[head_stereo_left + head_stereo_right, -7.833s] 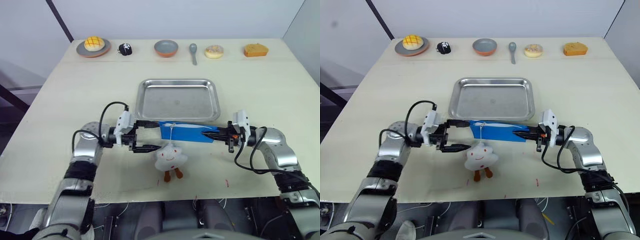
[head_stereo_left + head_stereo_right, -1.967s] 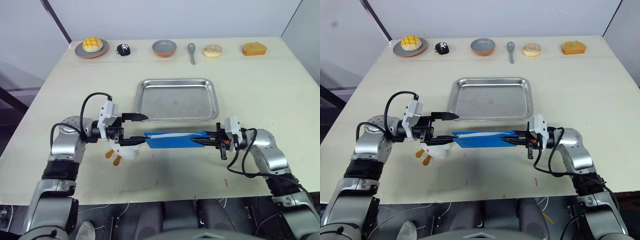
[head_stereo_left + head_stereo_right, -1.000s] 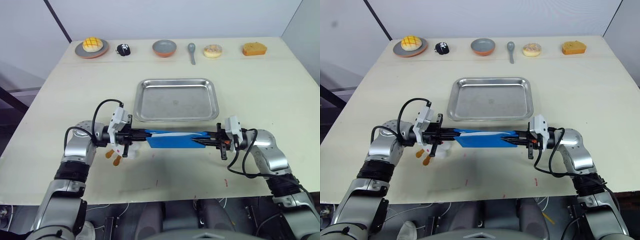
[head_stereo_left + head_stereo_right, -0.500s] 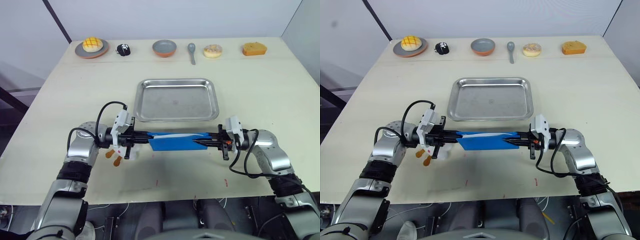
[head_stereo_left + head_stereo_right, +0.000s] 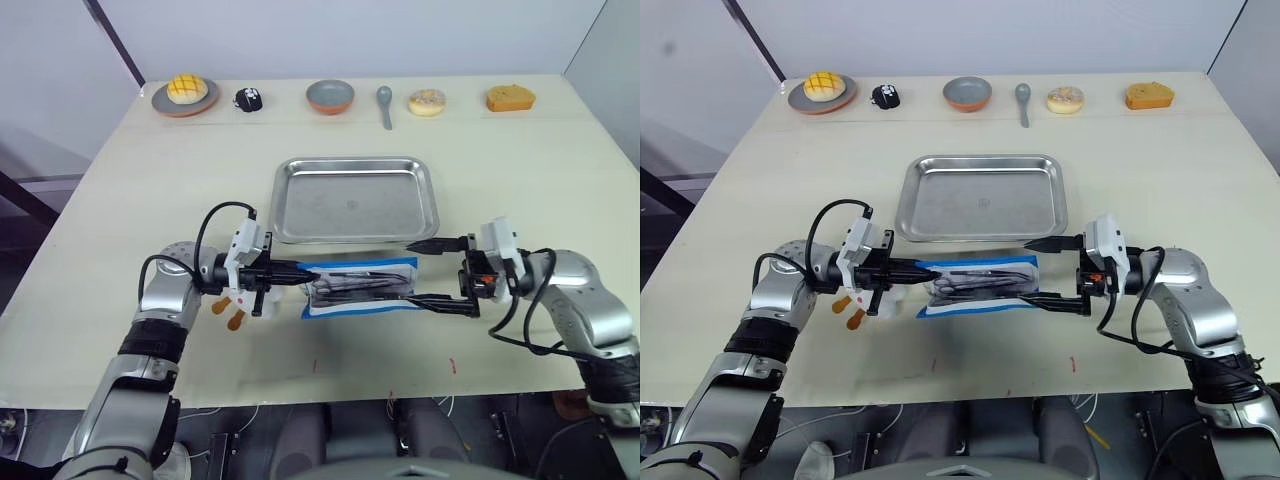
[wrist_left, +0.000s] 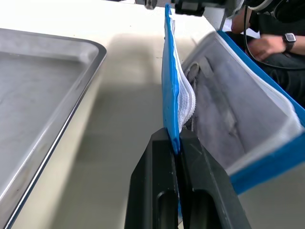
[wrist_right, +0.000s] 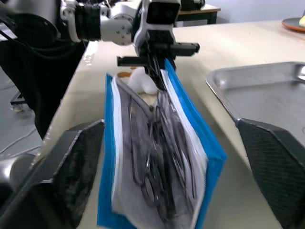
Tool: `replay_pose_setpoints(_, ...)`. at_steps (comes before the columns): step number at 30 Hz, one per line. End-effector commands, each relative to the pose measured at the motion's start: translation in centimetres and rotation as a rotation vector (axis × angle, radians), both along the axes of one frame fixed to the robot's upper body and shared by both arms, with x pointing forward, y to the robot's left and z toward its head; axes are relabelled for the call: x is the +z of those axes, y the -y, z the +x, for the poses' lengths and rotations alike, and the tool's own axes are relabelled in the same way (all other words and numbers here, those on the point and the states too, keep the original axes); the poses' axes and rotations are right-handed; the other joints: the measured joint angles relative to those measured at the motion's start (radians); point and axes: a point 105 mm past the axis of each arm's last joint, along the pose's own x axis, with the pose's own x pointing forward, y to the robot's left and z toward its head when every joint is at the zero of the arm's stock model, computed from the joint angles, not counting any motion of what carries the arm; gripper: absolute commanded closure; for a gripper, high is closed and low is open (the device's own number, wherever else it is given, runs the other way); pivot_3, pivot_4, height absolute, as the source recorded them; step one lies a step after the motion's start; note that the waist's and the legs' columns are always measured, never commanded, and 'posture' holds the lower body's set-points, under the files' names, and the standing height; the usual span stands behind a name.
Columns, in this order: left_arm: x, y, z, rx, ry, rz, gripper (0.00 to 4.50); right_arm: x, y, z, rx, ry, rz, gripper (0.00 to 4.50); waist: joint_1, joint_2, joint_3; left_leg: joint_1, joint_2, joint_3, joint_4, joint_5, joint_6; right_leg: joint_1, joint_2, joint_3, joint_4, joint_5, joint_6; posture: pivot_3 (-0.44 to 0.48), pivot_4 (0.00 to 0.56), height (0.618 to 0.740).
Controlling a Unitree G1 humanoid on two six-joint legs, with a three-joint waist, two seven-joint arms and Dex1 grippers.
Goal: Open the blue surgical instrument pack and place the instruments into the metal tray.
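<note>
The flat bright-blue fabric instrument pack [image 5: 360, 288] is held partly open above the pale counter [image 5: 520, 160], just in front of the shiny rectangular stainless-steel tray [image 5: 355, 199], its whitish-grey lining facing up. Several slim silver-grey ring-handled instruments [image 5: 362, 282] are resting inside the opened pack, none of them in the tray. The left claw [image 5: 296, 271] is pinching the pack's left edge, its two black fingers [image 6: 164, 191] pressed together on the blue fabric. The right claw [image 5: 432, 274] is sitting at the pack's right end with its fingers spread wide apart, one near the tray's front rim and the other along the pack's near edge, gripping nothing. A small white lump with orange bits [image 5: 232, 310] is lying just left of the pack, partly behind the left claw. Along the counter's far edge beyond the tray, a round grey-and-orange bowl [image 5: 331, 96] and a grey spoon [image 5: 386, 103] are sitting side by side.
</note>
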Motion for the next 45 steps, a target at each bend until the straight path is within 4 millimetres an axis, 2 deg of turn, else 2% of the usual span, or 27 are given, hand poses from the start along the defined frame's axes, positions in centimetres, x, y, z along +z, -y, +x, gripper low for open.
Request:
replay_pose_setpoints(1, -0.3, 0.2, -0.4, -0.057, -0.011, 0.017, 4.50, 2.4, -0.1, -1.2, -0.008, 0.006, 0.080, 0.11, 0.001, 0.000, 0.000, 0.000, 0.000, 0.000, 0.000, 0.000, 0.000, 0.000, 0.000, 0.000, 0.000, 0.000, 0.000, 0.000, 0.150, 0.732)
replay_pose_setpoints(3, -0.3, 0.3, -0.4, -0.060, -0.011, 0.018, 4.50, 2.7, -0.3, -1.6, -0.014, -0.028, 0.101, 0.11, 0.002, 0.000, 0.000, 0.000, 0.000, -0.001, 0.000, 0.000, 0.000, 0.000, 0.000, 0.000, 0.000, 0.000, 0.000, 0.000, 0.150, 0.732)
replay_pose_setpoints(6, -0.4, 0.6, -0.3, -0.068, -0.010, 0.016, 4.50, 1.7, -0.4, -2.4, 0.002, -0.085, 0.098, 0.11, 0.003, 0.000, 0.000, 0.000, 0.000, -0.001, 0.000, 0.000, 0.000, 0.000, 0.000, 0.000, 0.000, 0.000, 0.000, 0.000, 0.150, 0.732)
replay_pose_setpoints(7, -0.3, 0.7, -0.3, -0.071, -0.010, 0.016, 4.50, 1.3, -0.5, -2.5, 0.003, -0.104, 0.097, 0.34, 0.004, 0.000, 0.000, 0.000, 0.000, -0.001, 0.000, 0.000, 0.000, 0.000, 0.000, 0.000, 0.000, 0.000, 0.000, 0.000, 0.150, 0.732)
replay_pose_setpoints(10, -0.3, 0.9, -0.2, -0.079, -0.008, 0.018, 4.50, 0.2, -0.5, -2.7, -0.012, -0.166, 0.095, 1.25, 0.005, 0.000, 0.000, 0.000, 0.000, 0.000, 0.000, 0.000, 0.001, 0.001, 0.000, 0.000, 0.000, 0.000, 0.000, 0.000, 0.150, 0.732)
replay_pose_setpoints(13, -0.2, 1.0, -0.1, -0.085, -0.006, 0.021, 4.50, -1.0, -0.5, -2.6, -0.034, -0.202, 0.091, 2.75, 0.005, 0.000, 0.000, 0.000, -0.001, 0.000, 0.000, 0.000, 0.001, 0.001, 0.000, 0.000, 0.000, 0.000, 0.000, 0.000, 0.150, 0.732)
replay_pose_setpoints(14, -0.2, 1.0, -0.1, -0.086, -0.005, 0.021, 4.50, -1.2, -0.5, -2.6, -0.041, -0.211, 0.096, 3.02, 0.005, 0.000, 0.000, 0.000, -0.001, -0.001, 0.000, 0.000, 0.001, 0.001, 0.000, 0.000, 0.000, 0.000, 0.000, 0.000, 0.150, 0.732)
replay_pose_setpoints(15, -0.2, 1.0, -0.1, -0.086, -0.005, 0.022, 4.50, -1.3, -0.6, -2.5, -0.046, -0.221, 0.098, 3.71, 0.005, 0.000, 0.000, 0.000, -0.001, -0.001, 0.000, 0.000, 0.001, 0.001, 0.000, 0.000, 0.000, 0.000, 0.000, 0.000, 0.150, 0.732)
replay_pose_setpoints(16, -0.2, 1.0, -0.1, -0.087, -0.004, 0.023, 4.50, -1.5, -0.6, -2.5, -0.055, -0.233, 0.103, 3.85, 0.005, 0.000, 0.000, 0.000, -0.001, -0.001, 0.000, 0.000, 0.001, 0.001, 0.000, 0.000, 0.000, 0.000, 0.000, 0.000, 0.150, 0.732)
replay_pose_setpoints(17, -0.2, 1.0, -0.1, -0.088, -0.004, 0.023, 4.50, -1.6, -0.7, -2.4, -0.061, -0.241, 0.109, 4.28, 0.006, 0.000, 0.000, 0.000, -0.001, -0.001, 0.000, 0.000, 0.001, 0.001, 0.000, 0.000, 0.000, 0.000, 0.000, 0.000, 0.150, 0.732)
replay_pose_setpoints(18, -0.2, 1.0, -0.1, -0.089, -0.003, 0.023, 4.50, -1.6, -0.7, -2.3, -0.067, -0.248, 0.118, 4.41, 0.006, 0.000, 0.000, 0.000, -0.001, -0.001, 0.000, 0.000, 0.001, 0.001, 0.000, 0.000, 0.000, 0.000, 0.000, 0.000, 0.150, 0.732)
replay_pose_setpoints(23, 0.0, 1.2, 0.0, -0.093, 0.001, 0.022, 4.50, -1.9, -0.9, -2.1, -0.088, -0.286, 0.130, 4.41, 0.009, 0.000, 0.000, 0.000, -0.001, -0.001, 0.001, 0.000, 0.001, 0.001, 0.000, 0.000, -0.001, 0.000, 0.000, 0.000, 0.150, 0.732)
replay_pose_setpoints(37, -0.1, 1.5, 0.7, -0.057, -0.065, -0.001, 4.50, -7.5, 0.2, -3.4, -0.103, -0.373, -0.101, 4.41, 0.013, 0.000, 0.000, -0.001, -0.001, 0.000, 0.001, 0.000, 0.001, 0.001, 0.000, 0.000, -0.001, 0.000, 0.000, 0.000, 0.150, 0.732)
replay_pose_setpoints(45, -1.3, 1.8, 2.6, 0.029, -0.071, 0.076, 4.50, -9.9, 0.6, -4.3, -0.089, -0.383, -0.168, 4.41, 0.024, -0.002, -0.001, -0.001, -0.001, 0.000, 0.001, 0.000, 0.001, 0.001, -0.001, 0.000, -0.002, 0.000, 0.000, 0.000, 0.150, 0.732)
